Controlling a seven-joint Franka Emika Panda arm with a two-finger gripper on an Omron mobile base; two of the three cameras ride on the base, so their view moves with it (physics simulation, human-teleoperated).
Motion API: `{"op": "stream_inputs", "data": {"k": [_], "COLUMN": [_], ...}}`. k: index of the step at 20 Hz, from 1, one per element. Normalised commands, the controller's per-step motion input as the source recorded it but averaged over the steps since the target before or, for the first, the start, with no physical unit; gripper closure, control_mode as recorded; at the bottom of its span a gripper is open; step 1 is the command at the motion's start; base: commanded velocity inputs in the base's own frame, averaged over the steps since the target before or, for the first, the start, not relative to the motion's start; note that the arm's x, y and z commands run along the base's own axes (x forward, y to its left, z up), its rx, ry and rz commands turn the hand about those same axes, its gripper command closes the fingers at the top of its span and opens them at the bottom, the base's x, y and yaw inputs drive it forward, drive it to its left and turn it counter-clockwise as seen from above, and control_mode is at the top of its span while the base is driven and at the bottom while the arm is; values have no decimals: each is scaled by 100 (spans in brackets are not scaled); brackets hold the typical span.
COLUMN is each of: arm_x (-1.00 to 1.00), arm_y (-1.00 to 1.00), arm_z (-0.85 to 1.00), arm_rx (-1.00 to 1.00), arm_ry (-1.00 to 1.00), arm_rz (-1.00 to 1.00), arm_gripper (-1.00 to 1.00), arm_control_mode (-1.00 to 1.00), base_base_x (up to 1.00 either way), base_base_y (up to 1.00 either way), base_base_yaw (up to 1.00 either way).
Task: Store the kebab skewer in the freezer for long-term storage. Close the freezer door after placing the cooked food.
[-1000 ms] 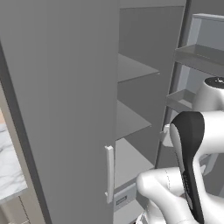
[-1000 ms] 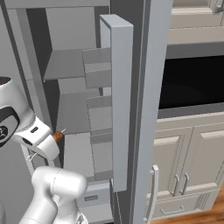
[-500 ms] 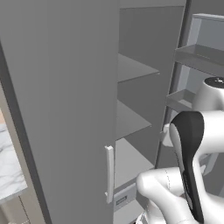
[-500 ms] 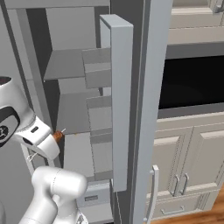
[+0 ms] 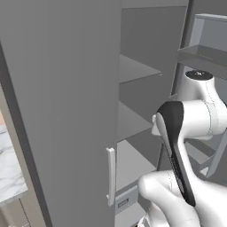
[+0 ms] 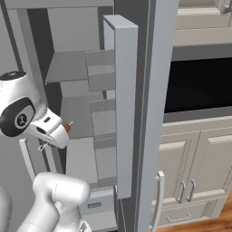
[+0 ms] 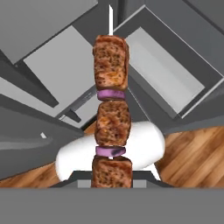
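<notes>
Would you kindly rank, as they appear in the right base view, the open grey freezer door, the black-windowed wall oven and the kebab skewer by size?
1. The open grey freezer door, nearer the camera, so its lead is unsure.
2. The black-windowed wall oven.
3. The kebab skewer, a tiny speck at the gripper.

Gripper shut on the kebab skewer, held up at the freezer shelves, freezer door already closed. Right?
Not quite: the freezer door stands open, swung out edge-on with its inner bins showing in the right base view. The rest holds: the gripper is shut on the kebab skewer, and the skewer's tip shows beside the freezer shelves.
</notes>
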Motion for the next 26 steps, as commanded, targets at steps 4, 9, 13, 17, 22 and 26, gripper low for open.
{"op": "stream_inputs", "data": {"k": [4,9,13,17,22,26], "arm_x": [63,20,29,31,25,30], "arm_y": [18,0,0,0,0,0], "arm_z": [-9,-8,-38,-36,-9,0], "arm_rx": [3,0,0,0,0,0], "arm_ry": [-2,-2,-1,-5,-17,-22], "arm_rz": [0,0,4,14,12,8], "arm_gripper": [100,100,100,100,100,100], "arm_control_mode": [-100,-100,-100,-100,-100,-100], "base_base_x": [0,0,0,0,0,0], "base_base_y": [0,0,0,0,0,0], "base_base_yaw": [0,0,0,0,0,0]}}
